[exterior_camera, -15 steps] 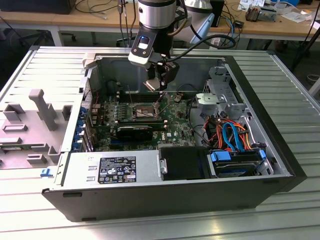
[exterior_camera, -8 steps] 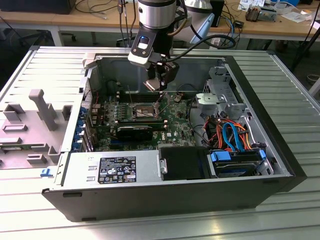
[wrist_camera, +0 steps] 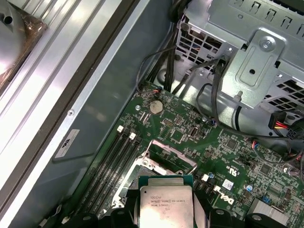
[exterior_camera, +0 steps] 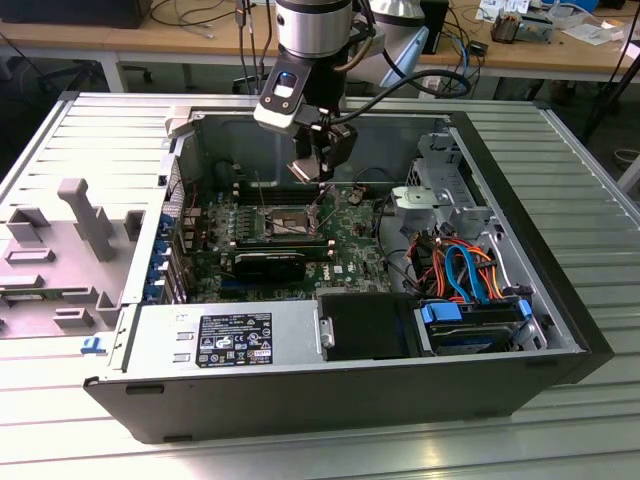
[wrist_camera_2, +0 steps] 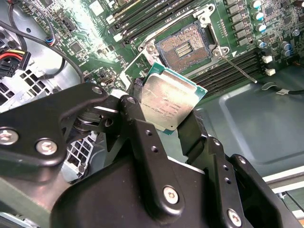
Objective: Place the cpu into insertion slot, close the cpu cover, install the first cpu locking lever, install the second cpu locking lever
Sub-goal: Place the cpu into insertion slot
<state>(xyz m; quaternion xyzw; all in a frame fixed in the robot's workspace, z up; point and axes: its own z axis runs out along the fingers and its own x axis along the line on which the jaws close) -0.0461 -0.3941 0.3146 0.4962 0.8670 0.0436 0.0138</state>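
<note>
I've got the jaws pinched on the cpu (wrist_camera_2: 168,102) edges, hanging it above the uncovered insertion slot (wrist_camera_2: 185,47), mid-motherboard (wrist_camera: 228,152) inside the case (exterior_camera: 300,410).

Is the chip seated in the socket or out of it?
Out. The tool holds the chip clear of the socket, which lies open and bare.

The cpu (wrist_camera_2: 168,102), a flat square chip with a dull silver top and green rim, is held tilted above the insertion slot (wrist_camera_2: 183,47), whose dark centre lies bare. The silver cpu cover (wrist_camera: 175,152) stands raised.
</note>
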